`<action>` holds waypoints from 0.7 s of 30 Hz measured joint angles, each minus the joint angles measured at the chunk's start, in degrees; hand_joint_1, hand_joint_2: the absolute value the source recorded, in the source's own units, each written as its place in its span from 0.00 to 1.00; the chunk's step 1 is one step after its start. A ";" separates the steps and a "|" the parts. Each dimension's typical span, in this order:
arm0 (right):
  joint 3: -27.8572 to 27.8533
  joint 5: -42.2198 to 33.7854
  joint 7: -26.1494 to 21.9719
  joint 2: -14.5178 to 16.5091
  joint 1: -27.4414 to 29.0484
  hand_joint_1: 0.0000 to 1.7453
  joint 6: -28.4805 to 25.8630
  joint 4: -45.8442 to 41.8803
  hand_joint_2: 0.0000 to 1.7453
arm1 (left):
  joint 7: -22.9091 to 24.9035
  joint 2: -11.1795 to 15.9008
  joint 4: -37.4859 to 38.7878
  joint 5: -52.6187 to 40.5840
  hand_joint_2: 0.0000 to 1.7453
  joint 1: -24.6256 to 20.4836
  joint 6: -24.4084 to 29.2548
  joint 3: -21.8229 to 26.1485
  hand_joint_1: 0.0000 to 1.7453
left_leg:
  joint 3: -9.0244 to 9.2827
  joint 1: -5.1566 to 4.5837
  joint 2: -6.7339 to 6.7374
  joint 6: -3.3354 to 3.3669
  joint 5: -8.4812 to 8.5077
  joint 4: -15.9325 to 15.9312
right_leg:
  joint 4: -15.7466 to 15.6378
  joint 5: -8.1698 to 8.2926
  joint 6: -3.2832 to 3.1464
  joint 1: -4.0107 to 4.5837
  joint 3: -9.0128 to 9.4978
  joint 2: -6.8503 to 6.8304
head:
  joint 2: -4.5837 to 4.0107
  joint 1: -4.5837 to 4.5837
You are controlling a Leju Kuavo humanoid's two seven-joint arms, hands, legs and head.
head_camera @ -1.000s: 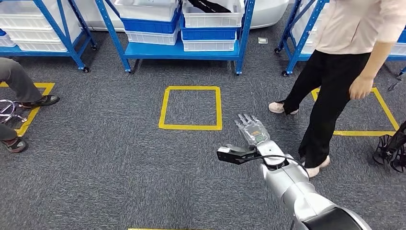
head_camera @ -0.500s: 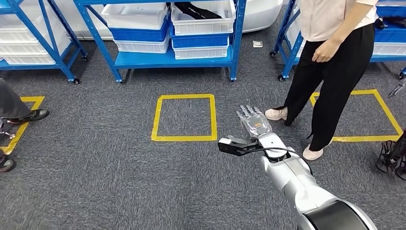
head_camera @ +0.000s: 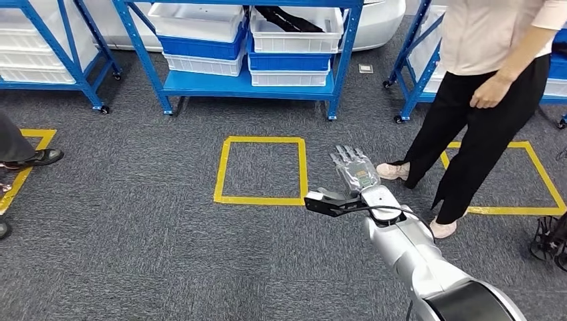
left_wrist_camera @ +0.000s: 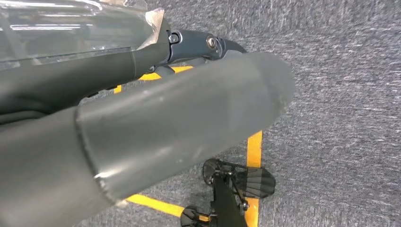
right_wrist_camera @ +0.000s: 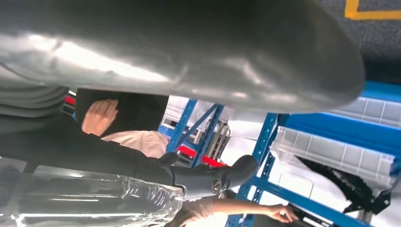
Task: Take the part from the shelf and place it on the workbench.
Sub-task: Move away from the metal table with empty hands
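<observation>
the grey carpet floor (head_camera: 134, 254) runs across the whole room, with a yellow taped square (head_camera: 261, 170) in the middle of it and another taped square (head_camera: 528, 174) off to the right. behind stands the blue shelf (head_camera: 251, 83), its lower deck stacked with white and blue bins (head_camera: 294, 40); its upper part is cut off by the frame. a long black part (head_camera: 284, 17) lies in the right-hand white bin on that shelf, its long axis slanting from back-left toward front-right, and its far end is cut off so the full shape is hard to make out. in the right wrist view a similar dark part (right_wrist_camera: 350, 187) sits in a white bin, half hidden by the rim. a person (head_camera: 488, 100) in black trousers and a pale top stands just right of the arm, head out of frame. the right arm (head_camera: 414, 261) reaches forward over the carpet; the right hand (head_camera: 354, 170) is flat, fingers straight and apart, holding nothing, with a clear wrap over it. the left hand (left_wrist_camera: 142, 132) fills its own wrist view as a thick grey thumb and dark fingers, too close to tell whether it is spread or curled. a shoe (head_camera: 43, 157) shows at the left edge.
</observation>
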 joint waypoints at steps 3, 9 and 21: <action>-0.15 0.01 -0.02 -0.20 -0.03 0.00 0.06 0.00 0.00 | 0.00 -0.16 0.02 -0.05 0.00 -0.02 -0.01 0.00 0.00 | 1.77 -0.61 -0.46 0.07 -1.24 0.00 | -9.45 6.68 0.65 0.65 2.08 0.00 | 0.00 0.00; -0.19 0.00 -0.45 -0.27 -0.29 0.00 0.28 -0.02 0.00 | 0.01 -0.29 -0.02 -0.13 0.00 -0.28 -0.03 0.02 0.00 | 2.48 -0.89 -0.62 -1.23 -3.68 1.02 | -18.61 10.72 -2.62 0.73 5.90 0.26 | 0.00 -0.22; -1.72 -1.77 -1.36 -1.72 2.64 0.00 -0.83 0.03 0.00 | 0.29 -0.29 -0.01 -2.03 0.00 -1.04 -0.17 -0.09 0.00 | -1.71 2.12 0.80 -4.99 1.15 1.59 | -19.32 5.63 -0.59 -0.73 12.14 0.24 | 0.00 -0.92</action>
